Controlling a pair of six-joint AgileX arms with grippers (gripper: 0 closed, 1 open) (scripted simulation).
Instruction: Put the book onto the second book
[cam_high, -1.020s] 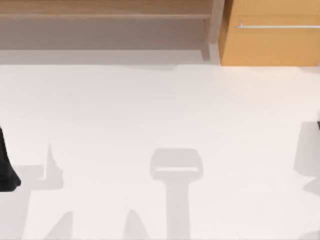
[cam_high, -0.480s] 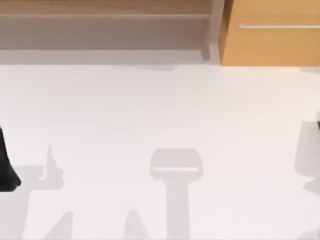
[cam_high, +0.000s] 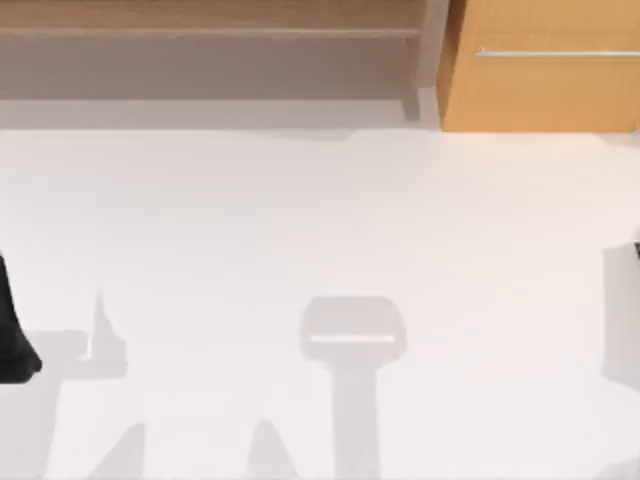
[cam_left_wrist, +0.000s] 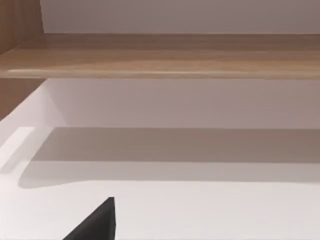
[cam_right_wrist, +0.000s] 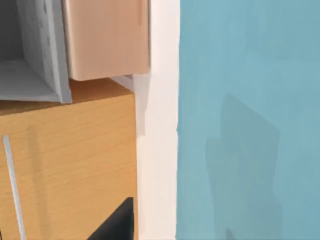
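Black left arm (cam_high: 12, 330) cut off at table's left edge; orange wooden cabinet (cam_high: 540, 70) cropped far right.

White table (cam_high: 320, 230) spreads bare under grey shadows, a long wooden shelf (cam_high: 210, 20) runs along its far edge, an orange wooden cabinet (cam_high: 540, 90) with a slim metal handle (cam_high: 555, 52) stands at far right, a teal wall (cam_right_wrist: 250, 120) rises beside the cabinet.

Top view: overhead, looking down at white surface (cam_high: 320, 230), shelf (cam_high: 200, 30) along far edge. Left wrist view: low, facing same shelf (cam_left_wrist: 160, 55). Right wrist view: close on cabinet (cam_right_wrist: 70, 165), blue wall (cam_right_wrist: 250, 120).
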